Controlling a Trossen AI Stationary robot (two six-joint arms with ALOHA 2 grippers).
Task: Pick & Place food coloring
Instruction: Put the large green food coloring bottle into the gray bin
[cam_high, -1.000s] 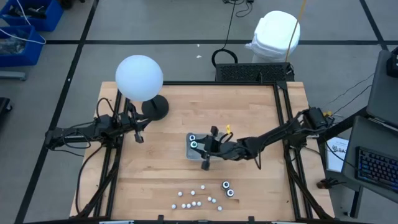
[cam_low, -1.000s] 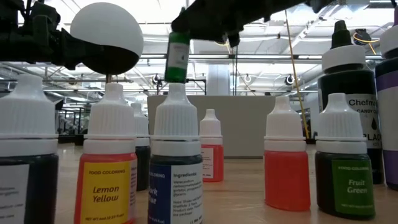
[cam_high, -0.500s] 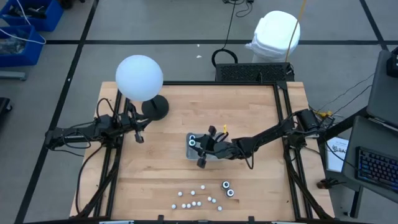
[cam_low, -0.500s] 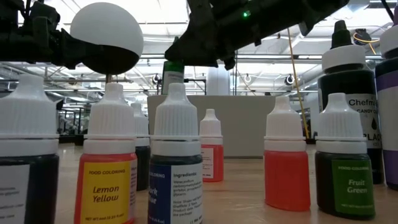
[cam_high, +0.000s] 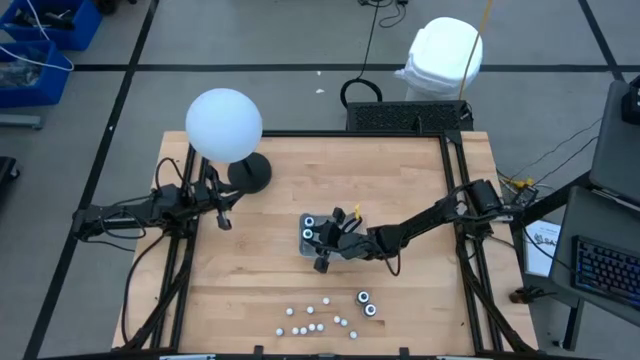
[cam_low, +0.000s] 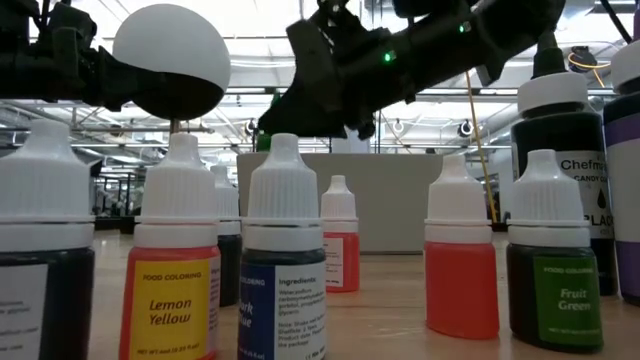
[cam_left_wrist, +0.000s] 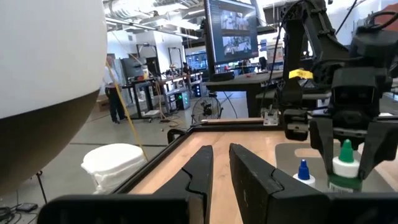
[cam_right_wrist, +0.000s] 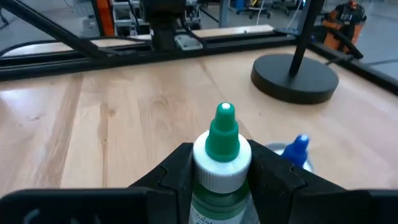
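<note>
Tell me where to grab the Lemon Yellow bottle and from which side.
Take the Lemon Yellow bottle by its white cap, coming straight down from above. It stands upright, the cap tapers narrower than the body, and the blue bottle and dark bottle crowd both sides lower down.

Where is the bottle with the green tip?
The green-tipped bottle is held in the right end effector, over the clear tray at the table's middle, beside a blue-tipped bottle.

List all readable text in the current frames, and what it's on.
"FOOD COLORING Lemon Yellow": yellow bottle.
"FOOD COLORING Fruit Green": green bottle.
"Ingredients": blue bottle; its small print is unreadable.
"Chefm… CANDY C…", cut off: large dark bottle.
Monitor text: too blurred.
</note>
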